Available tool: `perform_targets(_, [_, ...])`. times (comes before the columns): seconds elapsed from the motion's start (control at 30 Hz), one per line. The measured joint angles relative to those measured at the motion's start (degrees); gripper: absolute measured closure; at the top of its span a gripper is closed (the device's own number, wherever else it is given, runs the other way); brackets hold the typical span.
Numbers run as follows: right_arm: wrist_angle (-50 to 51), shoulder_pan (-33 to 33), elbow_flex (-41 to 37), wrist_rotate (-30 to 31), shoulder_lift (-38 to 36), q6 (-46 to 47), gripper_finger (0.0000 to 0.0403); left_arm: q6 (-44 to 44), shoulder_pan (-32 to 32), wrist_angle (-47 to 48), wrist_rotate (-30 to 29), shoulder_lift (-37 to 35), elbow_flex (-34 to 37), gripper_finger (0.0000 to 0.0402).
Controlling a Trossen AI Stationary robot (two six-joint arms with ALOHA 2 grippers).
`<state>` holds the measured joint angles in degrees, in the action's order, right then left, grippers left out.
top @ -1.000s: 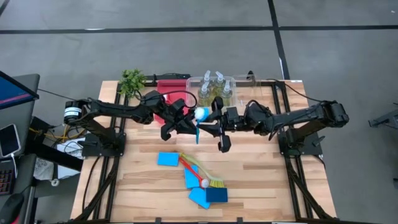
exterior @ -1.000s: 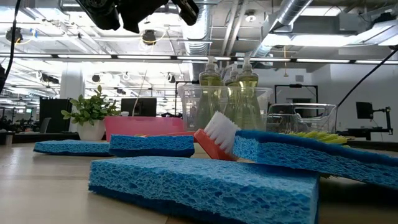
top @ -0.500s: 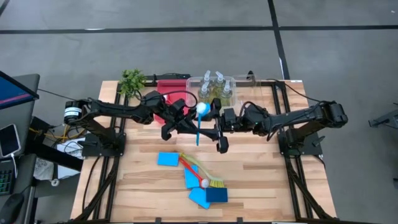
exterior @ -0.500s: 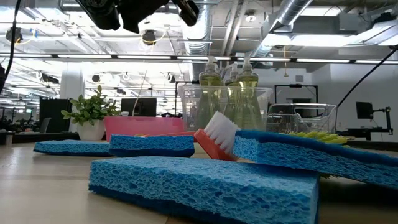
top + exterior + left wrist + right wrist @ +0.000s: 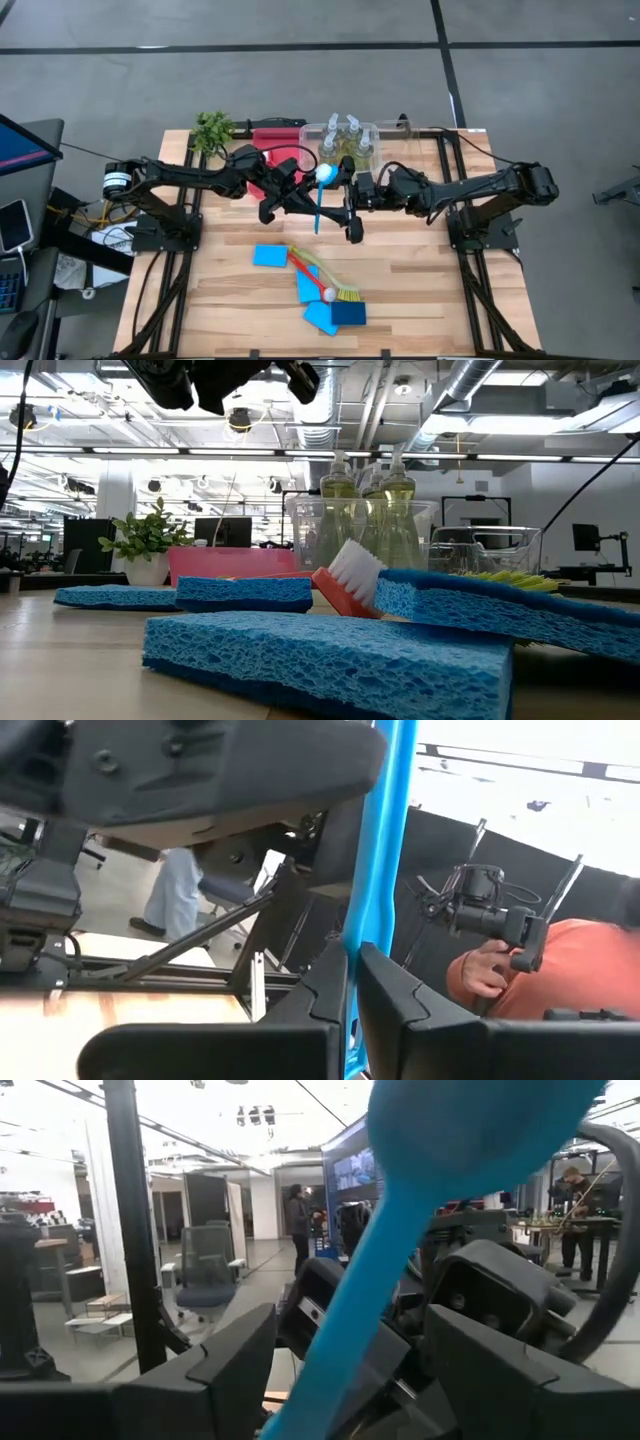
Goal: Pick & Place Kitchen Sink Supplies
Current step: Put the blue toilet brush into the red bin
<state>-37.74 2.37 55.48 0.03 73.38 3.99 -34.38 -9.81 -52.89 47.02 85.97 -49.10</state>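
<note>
Hanging above the middle of the wooden bench [image 5: 420,280] in the high view, the blue brush [image 5: 318,205] is sitting clenched in the left claw [image 5: 303,197] while the right claw [image 5: 347,212] is standing released beside it. The left wrist view is showing the handle pinched mid-length, a light, stiff, probably slick stick best gripped there. In the low view, soft sponges [image 5: 330,655] are lying before an open workshop.

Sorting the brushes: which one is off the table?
The blue brush, held up between both arms, left tool shut on it; the red and yellow ones lie among the sponges.
</note>
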Motion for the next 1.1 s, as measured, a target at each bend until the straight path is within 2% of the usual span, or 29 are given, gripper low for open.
perform_targets(0.33, [0.60, -0.28, 0.00, -0.01, -1.43, 0.13, 0.0154, -0.61, -3.43, 0.58, 2.80, -2.77, 0.92, 0.0389])
perform_targets(0.7, [4.97, -0.26, 0.00, 2.52, -2.53, 0.09, 0.0154, -0.39, -9.90, 0.98, 2.91, -14.88, 8.98, 0.0387])
perform_targets(0.9, [8.84, -0.27, 0.00, 6.18, -2.62, 0.06, 0.0154, -0.59, -15.20, 1.18, -3.40, -22.37, 15.89, 0.0387])
perform_targets(1.1, [10.81, -0.25, -0.02, 9.05, -2.62, -0.02, 0.0154, -1.55, -20.14, 2.38, -14.83, -26.69, 23.22, 0.0386])
